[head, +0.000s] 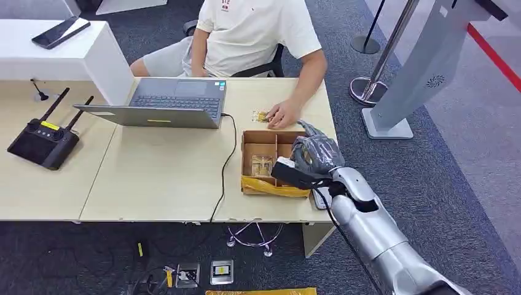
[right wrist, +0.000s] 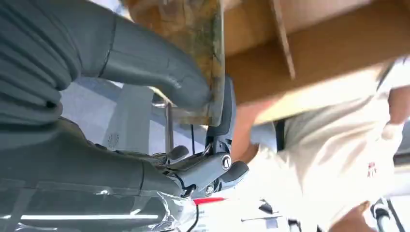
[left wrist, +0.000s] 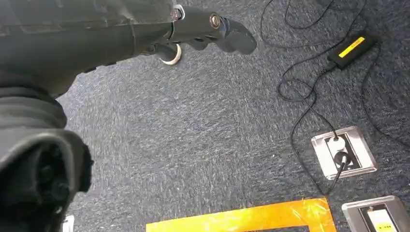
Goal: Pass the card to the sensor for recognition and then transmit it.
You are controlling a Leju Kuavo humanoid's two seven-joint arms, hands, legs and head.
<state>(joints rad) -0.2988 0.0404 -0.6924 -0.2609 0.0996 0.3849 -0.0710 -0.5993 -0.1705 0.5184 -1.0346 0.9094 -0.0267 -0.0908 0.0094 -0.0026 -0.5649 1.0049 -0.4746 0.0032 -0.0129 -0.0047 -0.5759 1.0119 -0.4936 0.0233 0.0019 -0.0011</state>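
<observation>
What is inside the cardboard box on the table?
The cardboard box has a divider; one compartment holds a clear card. The right hand, pinching a card with its thumb, covers the right-side compartment, so its contents cannot be seen.

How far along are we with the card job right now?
Done: the right robot hand has a card pinched between thumb and finger, above the cardboard box. In hand: carrying it off. Left: scanning and passing it on; the sensor is just right of the box. The left robot hand hangs over the carpet.

Right hand [head: 316,153] pinching, left hand [left wrist: 203,29] hanging.
</observation>
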